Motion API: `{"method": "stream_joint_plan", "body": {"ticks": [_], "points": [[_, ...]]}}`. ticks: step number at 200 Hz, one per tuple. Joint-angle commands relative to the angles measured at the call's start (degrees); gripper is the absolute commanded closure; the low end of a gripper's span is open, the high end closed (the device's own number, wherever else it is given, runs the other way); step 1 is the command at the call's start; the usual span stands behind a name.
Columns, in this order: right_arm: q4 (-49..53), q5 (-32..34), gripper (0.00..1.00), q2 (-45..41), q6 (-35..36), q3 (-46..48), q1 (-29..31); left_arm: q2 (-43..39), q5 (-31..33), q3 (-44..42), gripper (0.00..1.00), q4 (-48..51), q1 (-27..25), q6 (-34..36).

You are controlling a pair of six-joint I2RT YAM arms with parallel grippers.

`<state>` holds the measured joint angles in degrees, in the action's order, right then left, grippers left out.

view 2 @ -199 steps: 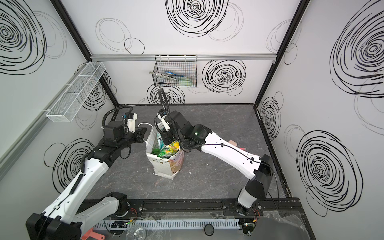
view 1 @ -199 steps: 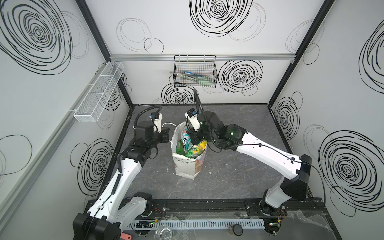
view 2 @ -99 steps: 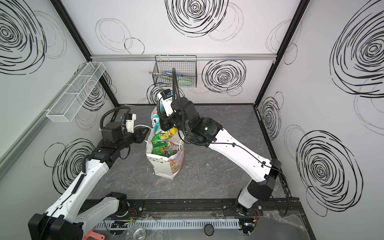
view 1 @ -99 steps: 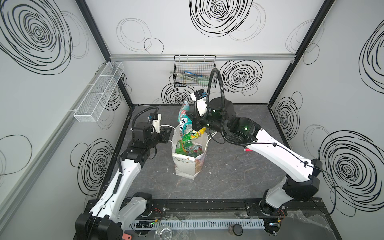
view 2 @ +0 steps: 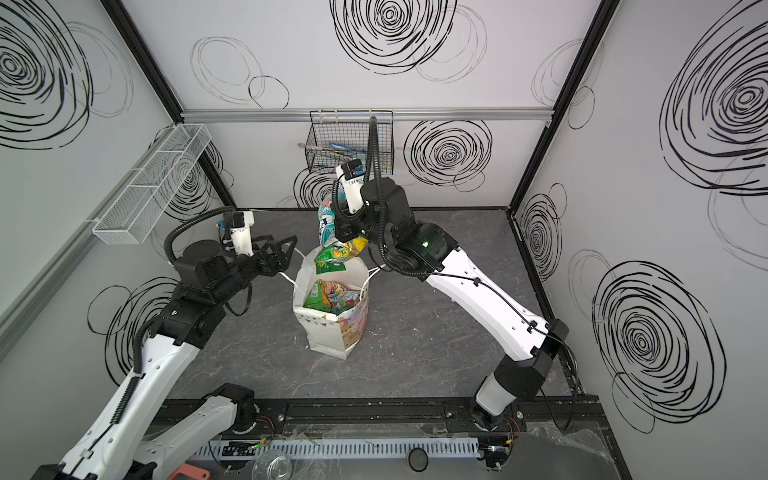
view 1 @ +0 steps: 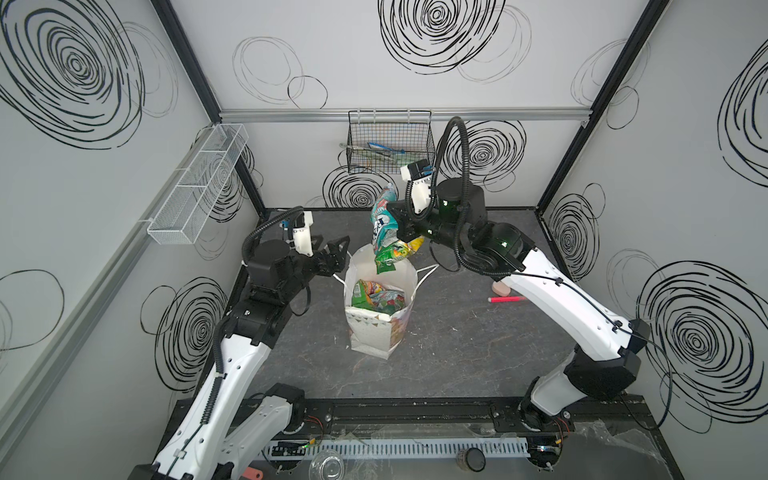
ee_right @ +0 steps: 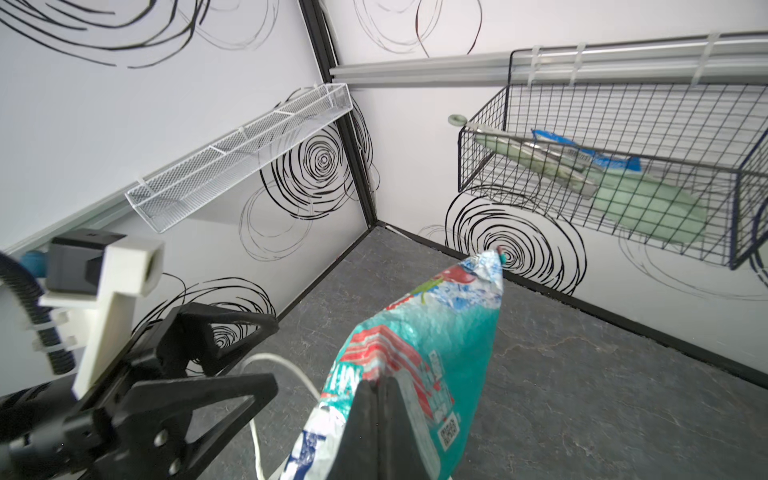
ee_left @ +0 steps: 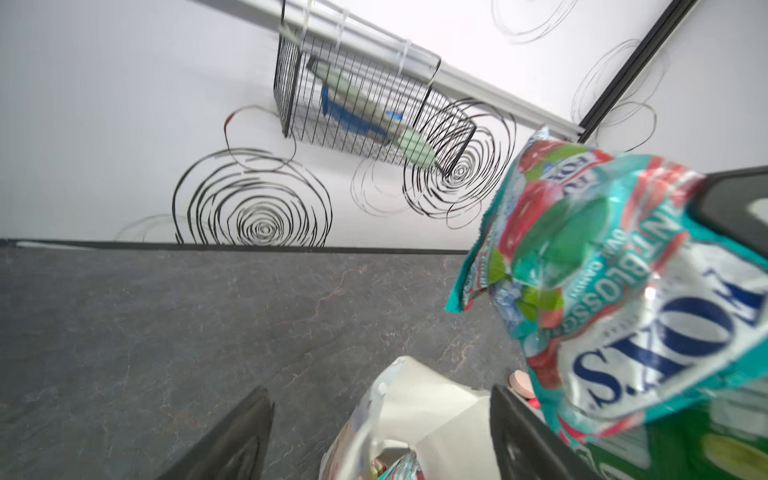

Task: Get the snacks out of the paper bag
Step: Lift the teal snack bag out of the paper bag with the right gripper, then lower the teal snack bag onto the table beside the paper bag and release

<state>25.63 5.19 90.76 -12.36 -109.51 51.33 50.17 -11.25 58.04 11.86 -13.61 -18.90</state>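
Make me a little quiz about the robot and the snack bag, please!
1. Fill in the gap: the left gripper has its jaws ____.
2. True or false: the right gripper is shut on a teal packet.
3. Pick one: most of the other snacks sit
A) inside the paper bag
B) in the left gripper
C) on top of the right gripper

Key: 1 open; 2 true; 3 A
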Motion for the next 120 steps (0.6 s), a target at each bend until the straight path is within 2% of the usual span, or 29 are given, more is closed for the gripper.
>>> {"method": "stream_joint_plan", "body": {"ticks": [1, 55, 88, 120], "points": [[-3.74, -0.25, 1.00, -2.97, 0.23, -4.52, -1.68, -1.98, 2.54, 3.97, 0.13, -2.83, -3.23, 0.14], [-2.41, -0.05, 1.00, -8.16, 0.15, -2.89, -9.86, -2.56, 1.56, 10.19, 0.10, -0.16, -14.32, 1.22], [-3.71, -1.97, 1.00, -13.35, -1.59, 3.85, -18.25, -2.62, -0.94, 10.60, 0.09, -0.61, -21.64, 1.70], [-5.43, -4.74, 1.00, -18.41, -3.79, 11.99, -26.56, -3.04, 0.82, 8.43, 0.08, 0.57, -30.99, 5.11]]}}
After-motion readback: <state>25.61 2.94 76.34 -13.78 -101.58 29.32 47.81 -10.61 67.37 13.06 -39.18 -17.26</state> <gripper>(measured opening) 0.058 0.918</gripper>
